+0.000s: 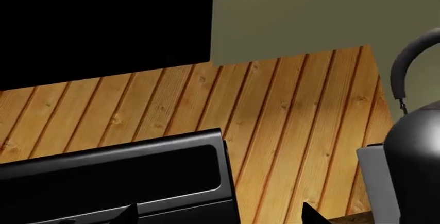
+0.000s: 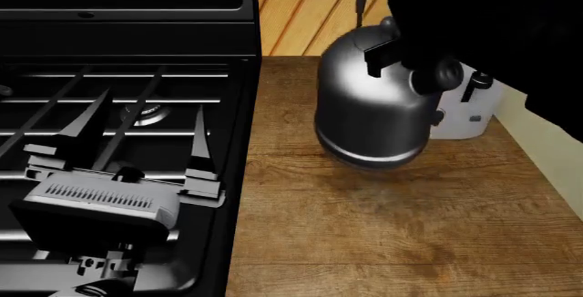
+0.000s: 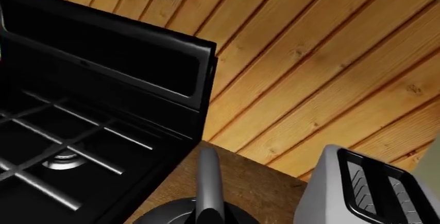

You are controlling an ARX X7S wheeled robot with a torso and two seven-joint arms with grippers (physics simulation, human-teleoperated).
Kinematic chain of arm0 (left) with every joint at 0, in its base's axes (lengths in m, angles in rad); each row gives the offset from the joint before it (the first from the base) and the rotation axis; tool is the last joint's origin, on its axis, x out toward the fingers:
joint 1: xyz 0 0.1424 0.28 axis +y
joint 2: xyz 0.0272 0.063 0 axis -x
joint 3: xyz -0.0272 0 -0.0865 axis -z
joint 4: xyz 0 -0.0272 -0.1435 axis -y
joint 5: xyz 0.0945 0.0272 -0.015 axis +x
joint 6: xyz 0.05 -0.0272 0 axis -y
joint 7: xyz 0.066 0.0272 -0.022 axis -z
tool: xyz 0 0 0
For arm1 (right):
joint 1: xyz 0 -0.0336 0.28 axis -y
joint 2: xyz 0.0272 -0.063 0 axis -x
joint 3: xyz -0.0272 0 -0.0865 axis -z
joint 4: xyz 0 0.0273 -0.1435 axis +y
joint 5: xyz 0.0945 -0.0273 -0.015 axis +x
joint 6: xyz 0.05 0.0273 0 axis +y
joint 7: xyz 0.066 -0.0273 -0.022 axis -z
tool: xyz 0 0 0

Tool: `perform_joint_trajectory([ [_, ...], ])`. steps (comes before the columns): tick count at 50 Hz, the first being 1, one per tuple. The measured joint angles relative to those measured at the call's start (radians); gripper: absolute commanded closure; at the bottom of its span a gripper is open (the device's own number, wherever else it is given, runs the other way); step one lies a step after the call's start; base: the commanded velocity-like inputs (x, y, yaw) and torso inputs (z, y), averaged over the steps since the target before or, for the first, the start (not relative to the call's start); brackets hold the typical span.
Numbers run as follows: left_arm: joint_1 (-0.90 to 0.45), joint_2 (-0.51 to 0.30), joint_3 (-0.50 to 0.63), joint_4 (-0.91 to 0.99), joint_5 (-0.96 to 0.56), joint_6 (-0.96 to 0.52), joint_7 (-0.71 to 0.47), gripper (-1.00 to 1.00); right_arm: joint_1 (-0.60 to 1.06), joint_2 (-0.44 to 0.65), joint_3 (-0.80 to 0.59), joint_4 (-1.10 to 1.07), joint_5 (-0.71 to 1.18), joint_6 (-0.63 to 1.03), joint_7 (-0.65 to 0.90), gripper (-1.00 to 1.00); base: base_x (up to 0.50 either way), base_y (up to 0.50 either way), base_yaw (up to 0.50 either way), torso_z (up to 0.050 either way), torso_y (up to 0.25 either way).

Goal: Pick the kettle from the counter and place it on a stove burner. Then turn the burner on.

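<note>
The dark grey kettle (image 2: 369, 102) hangs just above the wood-grain counter (image 2: 364, 229), right of the stove, with a soft shadow beneath it. My right gripper (image 2: 411, 46) is shut on the right side of its arched handle (image 3: 208, 180); the right wrist view looks along that handle, and the fingertips show at the bottom edge there. In the left wrist view the kettle (image 1: 412, 147) is at the frame's edge. My left gripper (image 2: 151, 103) hovers open over the stove grates, with a silver-ringed stove burner (image 2: 144, 115) beyond it. That burner (image 3: 63, 161) also shows in the right wrist view. The left gripper (image 1: 220, 216) holds nothing.
A pale grey toaster (image 2: 465, 106) stands on the counter right behind the kettle, against the plank wall (image 3: 309, 54). The black stove backguard (image 1: 117, 175) rises behind the grates (image 2: 54, 99). The counter's right edge meets a cream wall.
</note>
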Motion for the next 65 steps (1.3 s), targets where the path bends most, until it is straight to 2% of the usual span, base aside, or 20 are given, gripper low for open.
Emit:
perform_joint_trajectory([
  [17,0.0,-0.007,-0.003,0.003,-0.009,0.0,-0.008,-1.0,0.128,-0.044,-0.01,0.025,0.034,0.021,-0.008,1.0,0.0,0.01,0.0,0.001,0.002],
  [28,0.001,-0.011,-0.006,0.004,-0.014,0.002,-0.013,-1.0,0.163,-0.055,-0.03,0.027,0.04,0.044,-0.011,1.0,-0.47,0.28,0.0,0.001,0.003],
  [39,0.001,-0.015,-0.005,0.009,-0.018,0.0,-0.019,-1.0,0.18,-0.058,-0.036,0.016,0.05,0.045,-0.027,1.0,-0.11,0.48,0.0,0.001,0.001],
  [65,0.001,-0.026,-0.003,0.014,-0.024,0.001,-0.031,-1.0,0.197,-0.06,-0.046,-0.001,0.052,0.039,-0.044,1.0,0.16,0.5,0.0,0.001,0.002],
])
